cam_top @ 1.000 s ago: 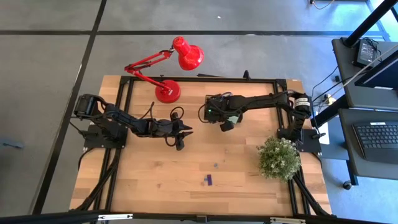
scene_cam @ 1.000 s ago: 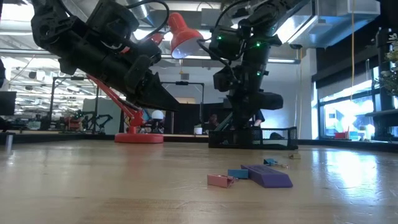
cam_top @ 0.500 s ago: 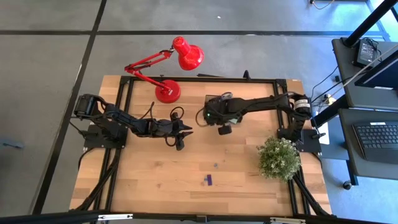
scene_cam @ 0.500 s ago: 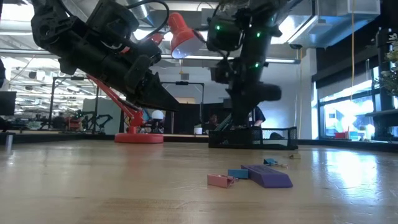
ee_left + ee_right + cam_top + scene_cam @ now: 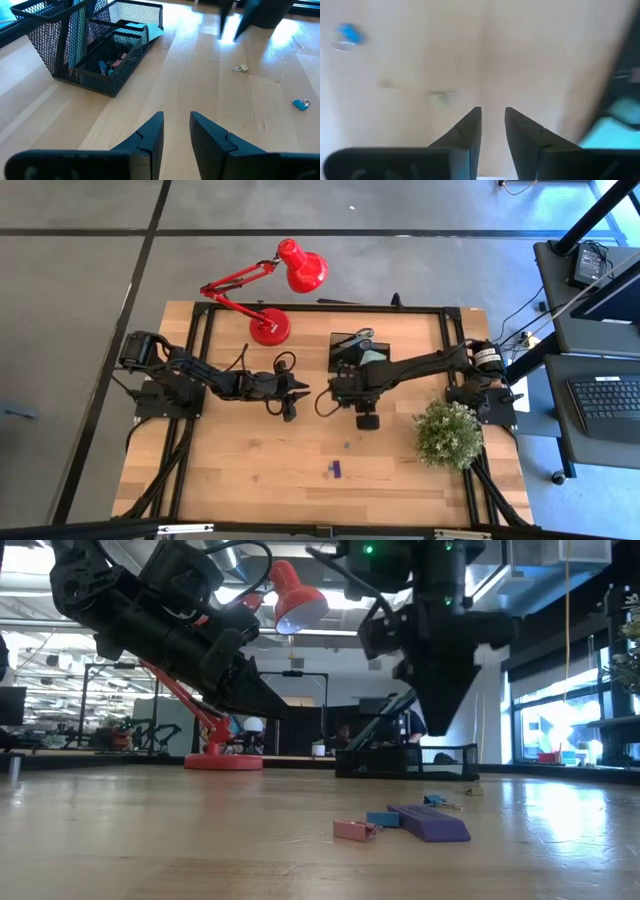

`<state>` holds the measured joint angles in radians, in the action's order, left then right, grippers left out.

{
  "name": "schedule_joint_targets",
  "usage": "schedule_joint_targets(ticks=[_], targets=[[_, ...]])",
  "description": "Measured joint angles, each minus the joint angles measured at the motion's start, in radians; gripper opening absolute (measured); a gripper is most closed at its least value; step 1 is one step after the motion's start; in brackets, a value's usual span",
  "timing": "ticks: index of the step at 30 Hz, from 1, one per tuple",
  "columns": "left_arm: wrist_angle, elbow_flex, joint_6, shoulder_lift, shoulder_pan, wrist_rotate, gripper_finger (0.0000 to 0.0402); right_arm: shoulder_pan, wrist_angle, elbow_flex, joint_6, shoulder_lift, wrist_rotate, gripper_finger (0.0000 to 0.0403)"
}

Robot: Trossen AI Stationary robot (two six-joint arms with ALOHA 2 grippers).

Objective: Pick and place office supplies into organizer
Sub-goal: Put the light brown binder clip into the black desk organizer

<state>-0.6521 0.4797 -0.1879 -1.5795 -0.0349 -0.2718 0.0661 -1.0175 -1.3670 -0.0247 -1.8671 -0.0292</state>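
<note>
our right gripper (image 5: 361, 402) is over bare table just in front of the organizer (image 5: 352, 350), fingers slightly apart and holding nothing, likely heading for more loose bits. left gripper (image 5: 300, 391) waits mid-table, also slightly apart and empty. purple piece (image 5: 336, 469) and small clips (image 5: 400, 820) sit well apart from the organizer, near the front.

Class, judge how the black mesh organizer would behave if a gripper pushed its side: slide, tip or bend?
The organizer is open wire mesh, so probably light and apt to slide on the smooth wooden table. Its taller section might make it tip if pushed high. The mesh looks stiff.
</note>
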Motion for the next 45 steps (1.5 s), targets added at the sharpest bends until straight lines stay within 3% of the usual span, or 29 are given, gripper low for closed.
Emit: schedule_joint_targets(ticks=[5,11,22,35,39,45], targets=[[0.000,0.000,0.000,0.000,0.000,0.000,0.0088,0.046,0.005,0.000,-0.131,0.000,0.052,0.0091],[0.000,0.000,0.000,0.000,0.000,0.000,0.0088,0.057,0.034,0.000,-0.452,0.000,0.051,0.0091],[0.000,0.000,-0.010,0.000,-0.001,0.003,0.0088,0.073,0.012,0.000,-0.573,-0.001,0.005,0.0094],[-0.002,0.000,0.079,0.000,0.002,0.004,0.0088,0.141,-0.013,0.000,-0.855,-0.001,0.005,0.0190],[-0.002,0.000,0.079,0.000,0.002,0.004,0.0088,0.159,-0.013,0.000,-1.017,-0.001,-0.022,0.0191],[0.001,0.000,0.051,0.000,-0.003,0.004,0.0088,0.167,-0.013,0.003,-1.081,-0.001,-0.040,0.0177]])
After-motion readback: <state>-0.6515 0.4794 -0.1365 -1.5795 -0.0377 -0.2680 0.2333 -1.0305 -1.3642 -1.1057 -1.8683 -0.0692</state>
